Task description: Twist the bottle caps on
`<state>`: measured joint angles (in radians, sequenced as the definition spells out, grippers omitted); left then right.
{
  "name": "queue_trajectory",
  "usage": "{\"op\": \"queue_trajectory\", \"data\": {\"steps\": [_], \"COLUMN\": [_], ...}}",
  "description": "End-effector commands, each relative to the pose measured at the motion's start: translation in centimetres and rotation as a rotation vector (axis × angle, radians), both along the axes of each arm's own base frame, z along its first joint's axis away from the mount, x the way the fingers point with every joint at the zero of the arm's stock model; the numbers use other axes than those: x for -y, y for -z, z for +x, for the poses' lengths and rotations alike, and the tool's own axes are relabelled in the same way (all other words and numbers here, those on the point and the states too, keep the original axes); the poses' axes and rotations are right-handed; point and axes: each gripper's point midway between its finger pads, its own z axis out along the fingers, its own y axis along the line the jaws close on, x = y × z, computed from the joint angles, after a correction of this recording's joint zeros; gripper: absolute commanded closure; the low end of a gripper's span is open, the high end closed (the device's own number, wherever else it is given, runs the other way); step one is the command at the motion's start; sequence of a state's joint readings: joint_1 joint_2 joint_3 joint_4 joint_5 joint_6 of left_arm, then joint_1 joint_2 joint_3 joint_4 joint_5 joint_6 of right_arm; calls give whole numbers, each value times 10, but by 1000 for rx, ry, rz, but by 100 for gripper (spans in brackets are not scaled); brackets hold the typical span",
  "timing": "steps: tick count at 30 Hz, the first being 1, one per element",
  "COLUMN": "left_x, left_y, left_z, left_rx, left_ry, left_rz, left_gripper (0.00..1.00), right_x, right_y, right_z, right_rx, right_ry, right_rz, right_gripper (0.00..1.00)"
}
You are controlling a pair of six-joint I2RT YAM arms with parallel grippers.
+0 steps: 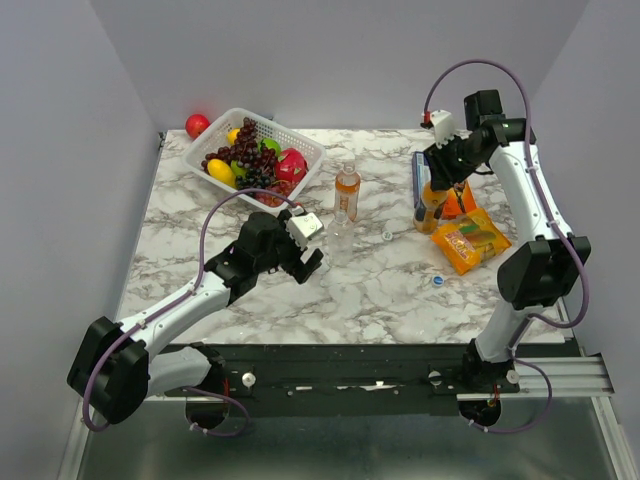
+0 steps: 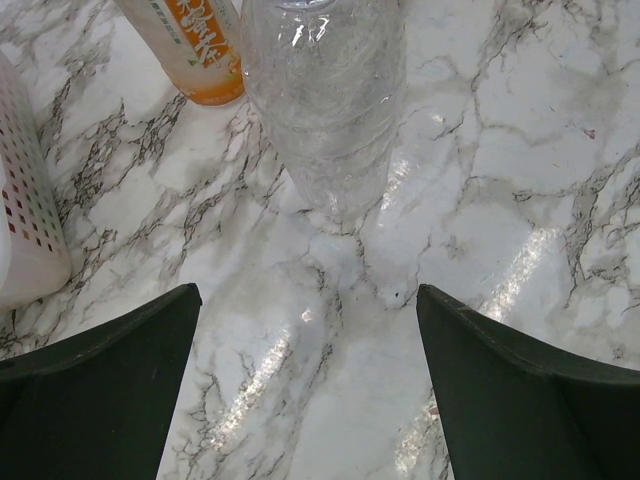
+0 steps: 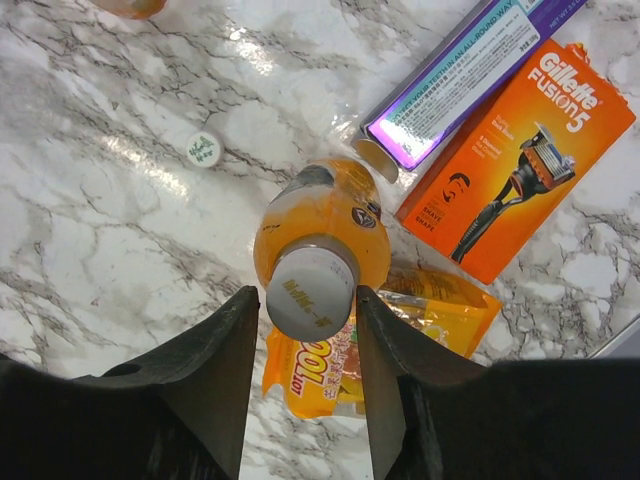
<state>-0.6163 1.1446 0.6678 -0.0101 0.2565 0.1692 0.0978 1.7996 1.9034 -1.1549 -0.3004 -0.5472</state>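
Two claws work here: my left claw (image 2: 305, 300) gapes wide before the clear bottle (image 2: 330, 100) at the frame's centre. At upper right, my right claw (image 3: 307, 296) loosely straddles the orange bottle (image 3: 325, 185), jaws parted around its white cap (image 3: 311, 292). I'd stay centred, close squarely on that cap, then twist without tipping.

The basket (image 1: 290, 132) sits back left, middle bottle (image 1: 347, 190) right of it, right bottle (image 1: 430, 210) beside the packet (image 1: 470, 243)
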Motion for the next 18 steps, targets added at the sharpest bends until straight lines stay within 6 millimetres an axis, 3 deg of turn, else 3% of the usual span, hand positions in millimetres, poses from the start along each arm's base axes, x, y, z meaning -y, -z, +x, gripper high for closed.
{"op": "queue_trajectory", "data": {"steps": [1, 5, 8, 11, 16, 18], "left_x": [4, 3, 2, -2, -9, -11], "left_y": [-5, -4, -6, -5, -4, -5], "left_z": [-1, -1, 0, -1, -2, -4], "left_rx": [1, 0, 5, 10, 2, -3], "left_ry": [27, 25, 19, 13, 1, -4], "left_rz": [-12, -11, -9, 9, 24, 17], "left_gripper": [1, 1, 1, 1, 1, 1], "right_x": [2, 2, 4, 2, -14, -24], "right_y": [8, 2, -15, -50, -87, -80], "right_z": [10, 13, 18, 21, 6, -5], "right_rx": [-4, 11, 58, 136, 187, 161], "right_ry": [23, 27, 33, 39, 13, -27], "right_rz": [-4, -6, -10, 14, 70, 85], "right_gripper": [48, 48, 46, 41, 38, 38]}}
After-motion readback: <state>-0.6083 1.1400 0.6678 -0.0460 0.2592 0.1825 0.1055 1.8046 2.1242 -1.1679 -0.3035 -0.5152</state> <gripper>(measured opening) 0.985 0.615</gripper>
